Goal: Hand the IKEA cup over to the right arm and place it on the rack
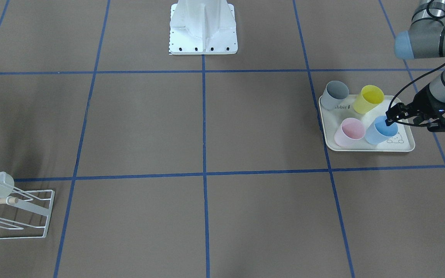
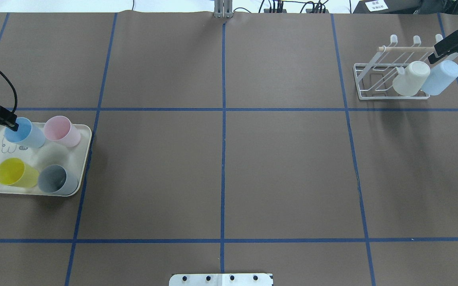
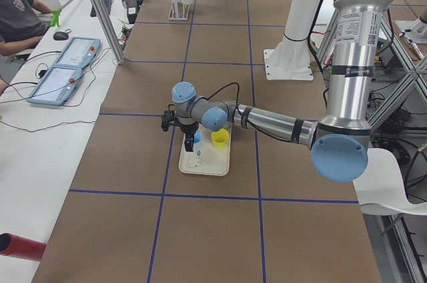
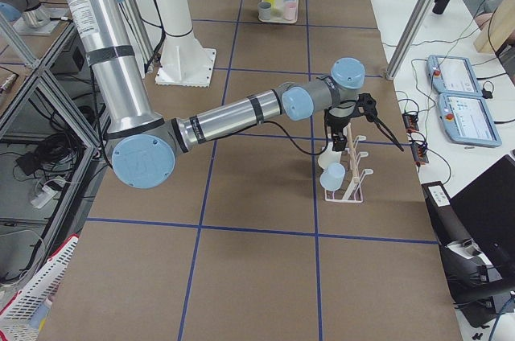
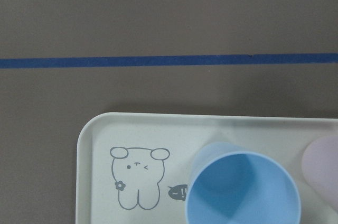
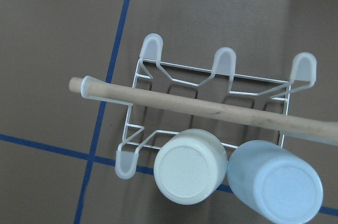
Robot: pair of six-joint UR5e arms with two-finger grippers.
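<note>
Four cups stand on the cream rabbit-print tray [image 1: 406, 147]: grey [image 1: 334, 94], yellow [image 1: 368, 99], pink [image 1: 349, 132] and blue [image 1: 381, 130]. My left gripper [image 1: 389, 119] hangs at the blue cup's [image 2: 24, 133] rim, apparently open; the cup rests on the tray. The left wrist view shows the blue cup [image 5: 243, 189] upright with no fingers in frame. The white wire rack [image 2: 372, 81] holds an upturned white cup [image 2: 410, 78] and a light blue cup [image 2: 440, 77]. My right gripper [image 2: 437, 51] hovers open just above the rack's wooden dowel [image 6: 211, 106], holding nothing.
The robot's white base [image 1: 203, 34] stands mid-table at the robot's edge. Blue tape lines divide the brown table [image 2: 221, 167] between tray and rack. A person [image 3: 17, 16] sits at a side desk with two tablets [image 3: 63, 73].
</note>
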